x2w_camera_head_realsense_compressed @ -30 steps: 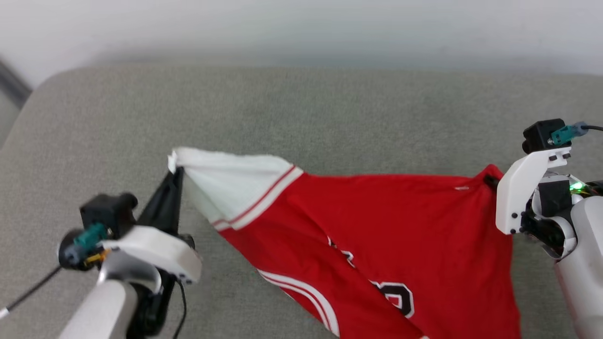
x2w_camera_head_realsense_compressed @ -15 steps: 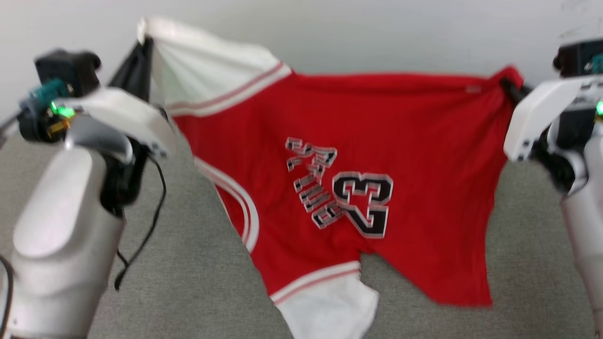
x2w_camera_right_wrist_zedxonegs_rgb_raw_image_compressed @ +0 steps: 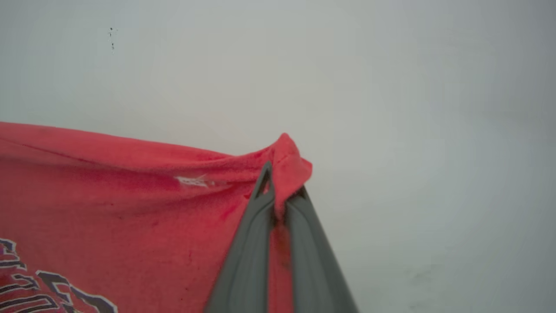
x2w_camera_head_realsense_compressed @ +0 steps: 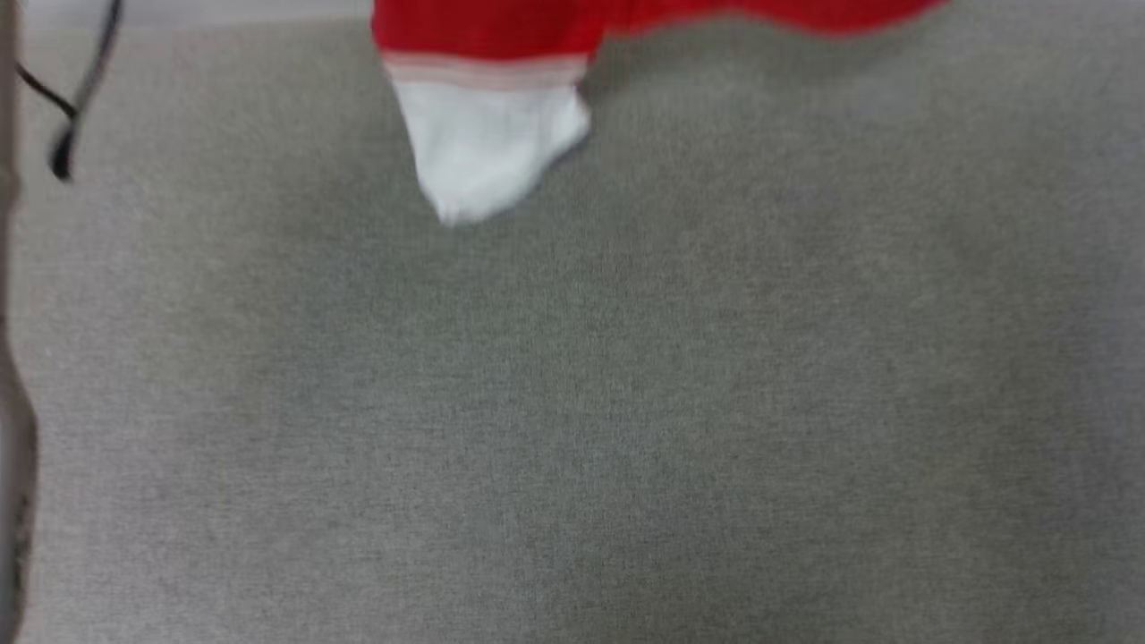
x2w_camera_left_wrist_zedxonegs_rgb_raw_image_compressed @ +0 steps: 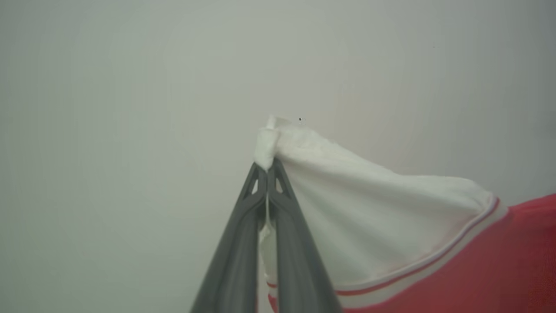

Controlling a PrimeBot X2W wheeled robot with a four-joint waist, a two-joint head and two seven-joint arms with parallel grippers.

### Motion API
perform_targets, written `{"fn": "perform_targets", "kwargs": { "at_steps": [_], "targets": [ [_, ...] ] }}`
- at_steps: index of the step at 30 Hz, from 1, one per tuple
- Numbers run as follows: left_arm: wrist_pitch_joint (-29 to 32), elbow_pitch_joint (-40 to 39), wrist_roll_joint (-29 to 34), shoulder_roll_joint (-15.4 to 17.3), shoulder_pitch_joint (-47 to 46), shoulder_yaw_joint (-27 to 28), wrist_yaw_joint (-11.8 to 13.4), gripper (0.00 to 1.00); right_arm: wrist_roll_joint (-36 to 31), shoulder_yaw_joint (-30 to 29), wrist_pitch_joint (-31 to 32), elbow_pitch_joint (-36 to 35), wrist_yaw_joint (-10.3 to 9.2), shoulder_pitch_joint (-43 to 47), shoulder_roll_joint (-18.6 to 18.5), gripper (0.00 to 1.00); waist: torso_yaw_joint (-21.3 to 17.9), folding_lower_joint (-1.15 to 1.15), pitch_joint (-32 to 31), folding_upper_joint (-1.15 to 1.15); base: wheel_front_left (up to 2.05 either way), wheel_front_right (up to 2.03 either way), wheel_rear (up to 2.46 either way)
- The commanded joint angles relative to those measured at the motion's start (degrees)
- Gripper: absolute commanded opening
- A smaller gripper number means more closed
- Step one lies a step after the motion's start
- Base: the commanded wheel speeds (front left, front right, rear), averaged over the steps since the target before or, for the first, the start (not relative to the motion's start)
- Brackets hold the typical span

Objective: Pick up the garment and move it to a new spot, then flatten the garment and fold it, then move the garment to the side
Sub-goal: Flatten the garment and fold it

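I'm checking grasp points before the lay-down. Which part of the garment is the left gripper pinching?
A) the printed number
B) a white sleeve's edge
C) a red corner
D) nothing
B: the left wrist view shows the left gripper shut on the edge of a white sleeve of the garment.

Bare indoor room, kind unclear, broad grey woven-fabric surface [x2w_camera_head_realsense_compressed: 572, 402], plain pale wall [x2w_camera_left_wrist_zedxonegs_rgb_raw_image_compressed: 130, 87]

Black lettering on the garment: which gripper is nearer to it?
Right. The right gripper pinches a red corner of the garment, on the panel bearing the lettering; the left gripper pinches a white sleeve tip, beyond the striped trim.
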Motion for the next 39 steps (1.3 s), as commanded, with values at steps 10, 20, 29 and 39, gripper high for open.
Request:
{"fn": "perform_targets", "kwargs": {
  "at_steps": [10,20,29,39],
  "targets": [
    [-2.57,8.68,2.05,0.39,-17.68,-0.88,-2.46,0.00,-1.10,3.47,-3.42,4.78,-0.04,-17.69,-0.94,0.00,1.38,-0.01,15.44,0.00,0.00,0.00,0.00],
    [-6.29,19.40,-0.07,-2.37,-15.50,-1.41,-4.44,0.00,0.12,7.23,-6.22,14.87,-0.04,-18.55,0.68,0.00,2.67,-0.01,20.21,0.00,0.00,0.00,0.00],
    [-8.54,26.72,-3.42,-5.51,-6.33,-0.05,-6.13,0.00,4.04,11.59,-10.43,24.54,-0.04,-11.14,1.23,0.00,3.07,-0.01,15.43,0.00,0.00,0.00,0.00],
    [-8.69,19.49,-4.27,-6.25,20.23,4.71,-6.64,0.00,12.23,18.52,-15.78,26.84,-0.04,10.27,2.91,0.00,2.47,-0.01,0.18,0.00,0.00,0.00,0.00]
  ]
}}
